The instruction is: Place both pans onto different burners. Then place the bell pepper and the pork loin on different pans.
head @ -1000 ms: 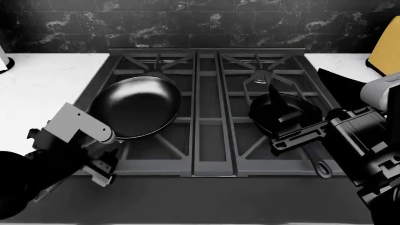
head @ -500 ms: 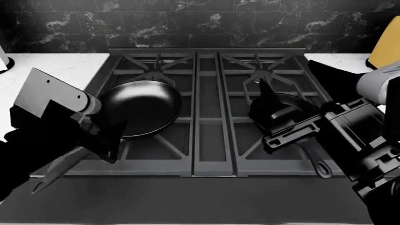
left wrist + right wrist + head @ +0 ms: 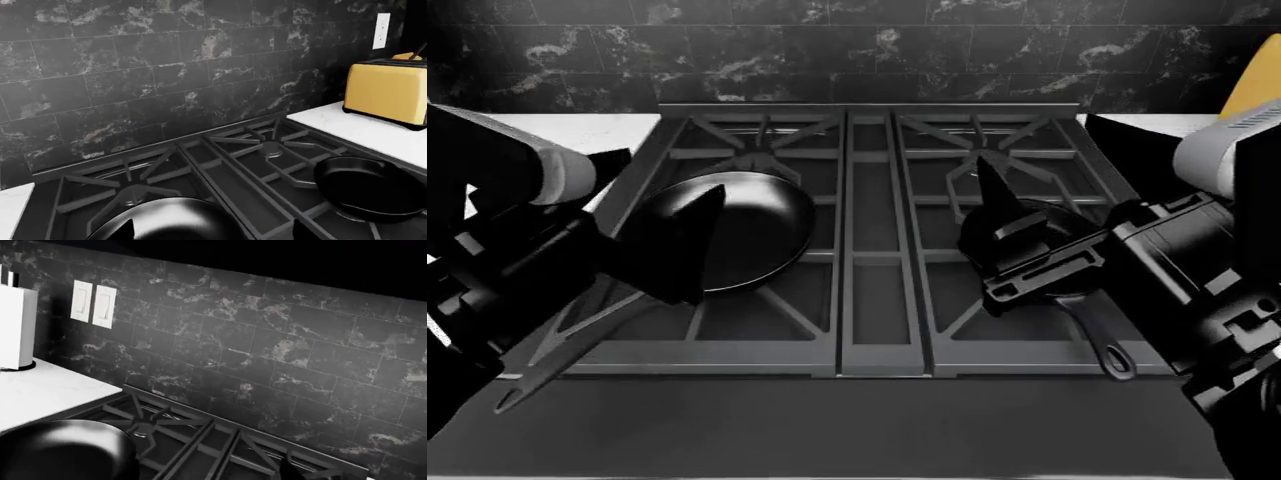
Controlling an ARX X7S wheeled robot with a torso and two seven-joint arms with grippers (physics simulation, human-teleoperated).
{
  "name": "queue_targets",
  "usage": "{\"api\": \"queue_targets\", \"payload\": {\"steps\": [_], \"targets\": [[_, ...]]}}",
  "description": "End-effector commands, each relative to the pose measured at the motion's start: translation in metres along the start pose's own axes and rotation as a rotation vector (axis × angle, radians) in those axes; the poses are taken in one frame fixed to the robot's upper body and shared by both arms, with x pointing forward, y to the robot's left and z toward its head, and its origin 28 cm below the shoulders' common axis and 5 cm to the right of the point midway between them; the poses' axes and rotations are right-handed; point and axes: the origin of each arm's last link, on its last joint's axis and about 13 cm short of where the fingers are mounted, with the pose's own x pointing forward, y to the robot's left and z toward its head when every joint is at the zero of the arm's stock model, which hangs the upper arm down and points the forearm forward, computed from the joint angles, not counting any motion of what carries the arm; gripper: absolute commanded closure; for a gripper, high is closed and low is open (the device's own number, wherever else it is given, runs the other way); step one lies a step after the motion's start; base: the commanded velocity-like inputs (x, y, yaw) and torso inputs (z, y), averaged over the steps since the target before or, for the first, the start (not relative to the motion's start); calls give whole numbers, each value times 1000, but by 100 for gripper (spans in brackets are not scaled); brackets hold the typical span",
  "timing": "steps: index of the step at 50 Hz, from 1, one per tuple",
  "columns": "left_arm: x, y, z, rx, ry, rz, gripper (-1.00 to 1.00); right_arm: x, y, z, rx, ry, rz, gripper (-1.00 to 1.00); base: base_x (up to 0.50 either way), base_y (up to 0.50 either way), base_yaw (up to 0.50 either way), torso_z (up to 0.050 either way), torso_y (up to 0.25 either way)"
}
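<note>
— Where does the job stand?

— As I read it, the first half looks finished. The wider, shallow, glossy black frying pan [image 3: 737, 232] rests on the dark cast-iron grate of the front left burner [image 3: 747, 300], its long thin handle running out toward the near left corner. The smaller, deeper, matte black pan [image 3: 1038, 243] rests on the grate of the front right burner [image 3: 1014, 290], handle pointing toward the near right corner. Two pans, two separate burners on the steel stove [image 3: 851, 385].

— And your arms?

— My left claw [image 3: 674, 250] hangs just beside the glossy pan's left rim. My right claw [image 3: 1014, 255] hovers over the matte pan. I cannot tell from the head view whether either claw is open or closed, and neither wrist view settles it. I see nothing held in either one.

— The food?

— That is what remains, and I can't find it. No red bell pepper and no pork loin show in any view. I see only the white worktop [image 3: 521, 140] left of the stove, a yellow toaster [image 3: 389, 91] on the worktop at the right, and a white cylinder [image 3: 15, 327] standing by the black marbled backsplash [image 3: 854, 50].

— So next?

— I judge I must look for the pepper and the loin elsewhere, then put one in each pan.
</note>
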Motion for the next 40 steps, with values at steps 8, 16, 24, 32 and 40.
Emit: {"api": "queue_targets", "payload": {"steps": [8,16,24,32,40], "targets": [[2,-14,2,-23,-165,20,-100,-14,4,12,-37,-2,-16,-100,0,0,0,0,0],[0,-15,2,-32,-184,11,-100,-13,5,14,-25,-13,-18,-100,33,-437,0,0,0],[0,-16,1,-39,-183,-5,-100,-13,5,16,-46,-6,-25,-100,46,-500,0,0,0],[-2,-18,2,-32,-185,-12,-100,-15,5,16,-42,-13,-30,-100,34,-500,0,0,0],[-1,-19,4,-34,-191,-21,-100,-14,5,15,-37,-8,-32,-100,0,-500,0,0,0]]}}
